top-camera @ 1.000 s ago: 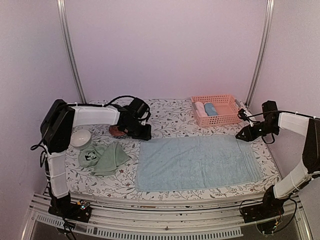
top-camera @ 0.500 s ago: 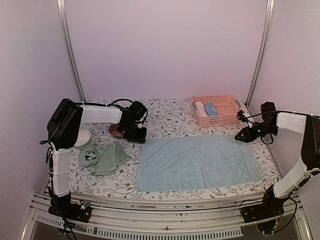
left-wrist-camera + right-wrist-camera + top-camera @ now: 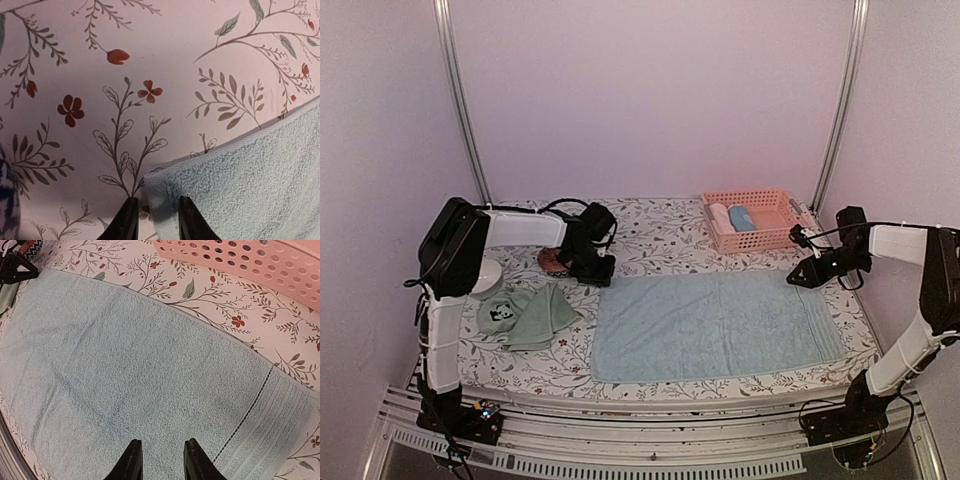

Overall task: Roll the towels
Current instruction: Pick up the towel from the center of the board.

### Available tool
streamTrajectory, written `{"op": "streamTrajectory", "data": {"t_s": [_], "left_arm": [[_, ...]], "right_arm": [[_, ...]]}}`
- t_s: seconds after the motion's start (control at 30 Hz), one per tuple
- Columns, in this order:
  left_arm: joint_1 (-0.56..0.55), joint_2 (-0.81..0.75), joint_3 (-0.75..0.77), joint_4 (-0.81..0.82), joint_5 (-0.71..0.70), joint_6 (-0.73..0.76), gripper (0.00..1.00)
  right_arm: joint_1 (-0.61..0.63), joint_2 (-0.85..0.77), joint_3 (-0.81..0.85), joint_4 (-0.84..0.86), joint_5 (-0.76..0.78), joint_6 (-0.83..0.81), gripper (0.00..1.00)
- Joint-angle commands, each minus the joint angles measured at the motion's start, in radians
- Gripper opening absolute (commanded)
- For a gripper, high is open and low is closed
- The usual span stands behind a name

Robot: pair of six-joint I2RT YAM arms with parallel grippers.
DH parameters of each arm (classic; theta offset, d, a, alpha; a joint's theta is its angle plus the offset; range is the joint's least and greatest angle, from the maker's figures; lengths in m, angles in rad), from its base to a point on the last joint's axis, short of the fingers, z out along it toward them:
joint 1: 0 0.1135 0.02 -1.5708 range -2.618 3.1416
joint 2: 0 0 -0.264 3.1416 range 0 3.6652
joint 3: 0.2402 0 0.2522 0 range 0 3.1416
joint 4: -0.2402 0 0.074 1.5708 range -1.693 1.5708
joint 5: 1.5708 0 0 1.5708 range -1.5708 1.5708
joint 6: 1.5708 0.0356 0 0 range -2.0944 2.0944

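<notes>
The light blue towel (image 3: 715, 325) lies spread flat across the middle of the counter (image 3: 660, 235), its long side running left to right in the overhead view. That is the layout a roll needs: an open sheet with a free edge to turn over. The left hand (image 3: 155, 220) sits low at the towel's upper left corner. In its wrist view the two fingers stand apart with the corner's tip in the gap between them, not pinched, so it looks placed to take that corner. The right hand (image 3: 161, 460) hovers by the upper right corner, fingers apart with nothing between them, aimed down at the terry just inside the stitched band. Taking both corners of one edge would let the arms turn it evenly. The sage green towel (image 3: 525, 315) lies crumpled at centre left, near the blue one's left edge. Two rolled cloths (image 3: 730, 217) in the pink basket (image 3: 755, 242) at upper right suggest where finished rolls go
</notes>
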Motion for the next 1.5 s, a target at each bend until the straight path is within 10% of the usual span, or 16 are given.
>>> {"op": "streamTrajectory", "data": {"t_s": [0.0, 0.63, 0.93, 1.47], "left_arm": [[0.005, 0.040, 0.039, 0.011, 0.016, 0.020, 0.31], [0.008, 0.061, 0.050, -0.001, -0.006, 0.013, 0.32], [0.011, 0.056, 0.036, 0.015, -0.015, 0.027, 0.00], [0.008, -0.061, -0.042, 0.110, 0.015, 0.029, 0.00]], "right_arm": [[0.013, 0.020, 0.023, 0.007, 0.009, -0.015, 0.30], [0.035, 0.040, 0.023, -0.001, 0.012, -0.022, 0.30], [0.033, 0.051, 0.050, 0.025, 0.115, -0.001, 0.28], [-0.093, 0.294, 0.373, -0.081, 0.334, 0.107, 0.28]]}}
